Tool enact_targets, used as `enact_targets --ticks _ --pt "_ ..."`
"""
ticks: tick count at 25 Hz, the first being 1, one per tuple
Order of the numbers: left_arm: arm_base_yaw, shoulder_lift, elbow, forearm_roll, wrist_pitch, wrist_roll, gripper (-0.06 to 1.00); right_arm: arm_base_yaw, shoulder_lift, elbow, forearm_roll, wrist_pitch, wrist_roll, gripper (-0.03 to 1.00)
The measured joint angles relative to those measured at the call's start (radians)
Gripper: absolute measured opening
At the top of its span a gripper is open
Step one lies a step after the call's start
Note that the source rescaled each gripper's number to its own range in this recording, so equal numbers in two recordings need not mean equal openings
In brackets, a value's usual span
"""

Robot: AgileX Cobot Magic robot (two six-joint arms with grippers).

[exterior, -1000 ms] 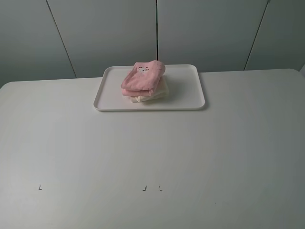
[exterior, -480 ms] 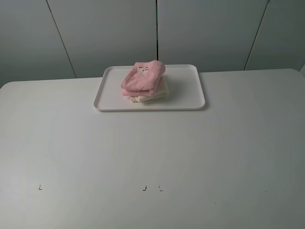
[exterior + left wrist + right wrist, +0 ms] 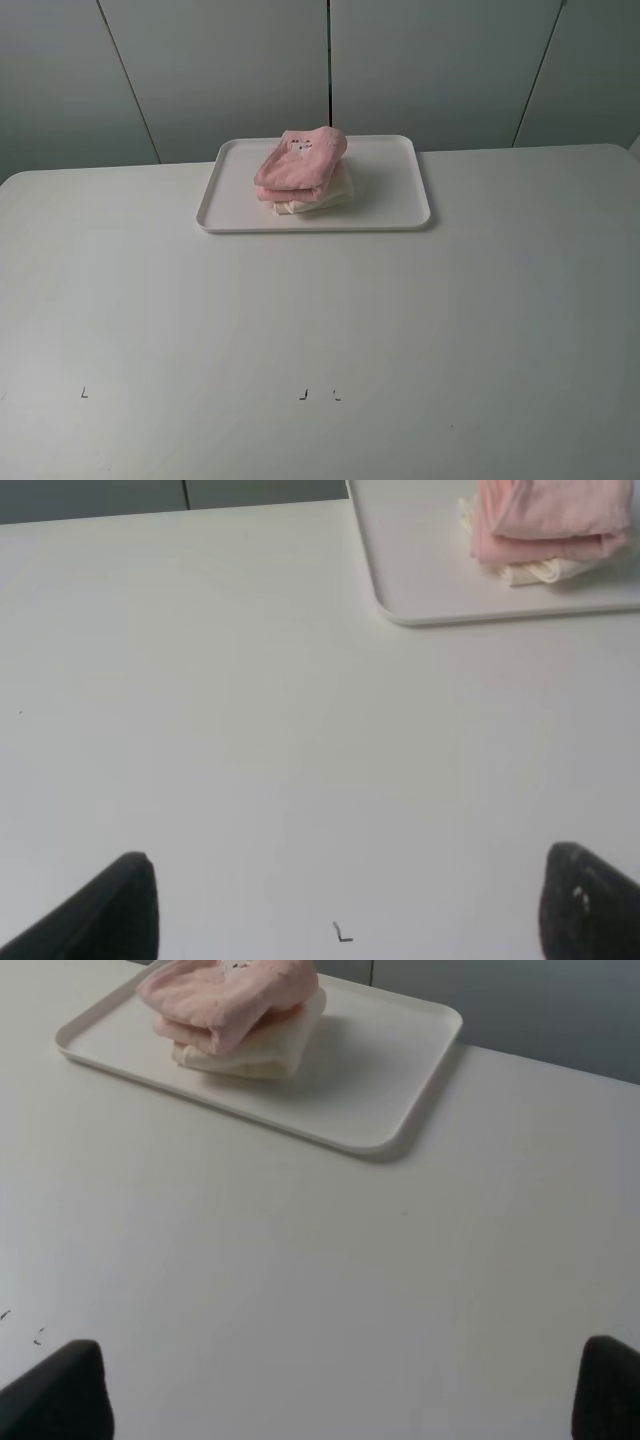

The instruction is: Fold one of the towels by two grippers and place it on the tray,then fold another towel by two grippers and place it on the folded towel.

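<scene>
A folded pink towel (image 3: 300, 160) lies on top of a folded cream towel (image 3: 318, 198) on the white tray (image 3: 390, 190) at the back middle of the table. Both towels also show in the left wrist view, pink (image 3: 545, 515) over cream (image 3: 535, 572), and in the right wrist view, pink (image 3: 225, 995) over cream (image 3: 265, 1050). My left gripper (image 3: 345, 905) is open and empty, far from the tray (image 3: 420, 570). My right gripper (image 3: 340, 1390) is open and empty, far from the tray (image 3: 380, 1080). Neither arm shows in the exterior high view.
The white table (image 3: 320, 320) carries small black marks (image 3: 303, 394) near its front edge. Grey wall panels (image 3: 220, 70) stand behind the table.
</scene>
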Motion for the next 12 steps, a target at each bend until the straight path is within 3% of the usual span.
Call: enact_targets --ticks 8,12 --pt "0.109 0.000 0.000 0.011 0.000 0.000 0.98 -0.155 0.000 0.000 0.003 -0.002 0.000 1.00" --pt "0.118 0.000 0.000 0.011 0.000 0.000 0.98 -0.167 0.000 0.000 0.005 -0.002 0.000 1.00"
